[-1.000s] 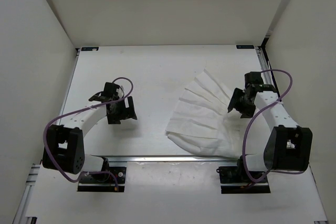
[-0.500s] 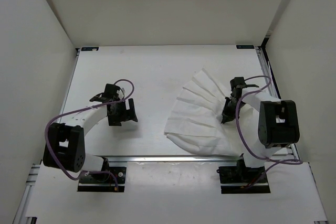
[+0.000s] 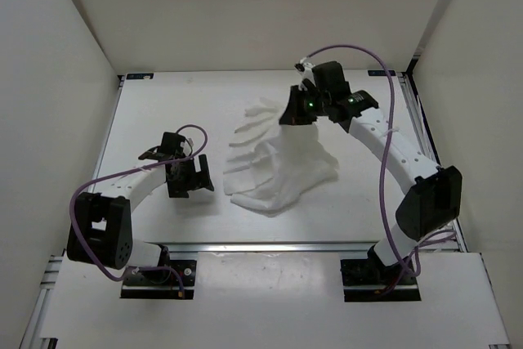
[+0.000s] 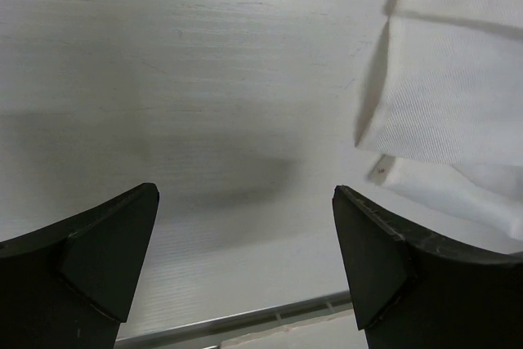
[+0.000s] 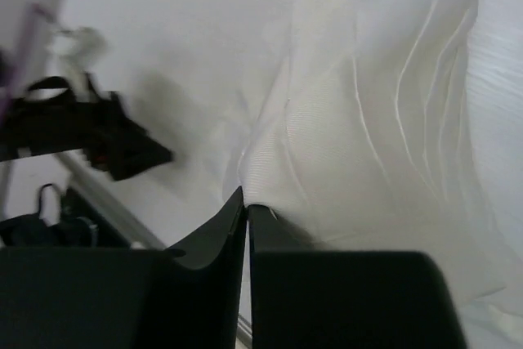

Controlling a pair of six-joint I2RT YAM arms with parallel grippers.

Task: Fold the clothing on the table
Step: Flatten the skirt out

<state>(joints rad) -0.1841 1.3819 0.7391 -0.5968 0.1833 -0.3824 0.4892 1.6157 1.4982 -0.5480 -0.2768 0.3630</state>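
Since a second ago, the right arm has swung from the counter's 3 o'clock edge up toward 1 o'clock, and its right pincer [image 3: 299, 114], then apart, is now pressed together on a pinch of the thin white crinkled fabric garment [image 3: 282, 169]. That garment has gone with it: the flat fan that lay at the right side is now bunched and pulled toward the middle of the flat matte white counter [image 3: 180, 104].

From the top view, the cloth hangs from the clamped tips at its 12 o'clock end and spreads down to a loose hem at 7 o'clock, which rests on the counter. The right wrist view shows the two dark fingers closed tight on a fold, with the creased cloth [image 5: 368, 120] running away toward 1 o'clock.

At 9 o'clock of the garment, the left pincer [image 3: 189, 181] stays as before, jaws wide apart and holding nothing. Its wrist view shows the cloth's edge [image 4: 458, 96] at 2 o'clock, clear of both fingers.
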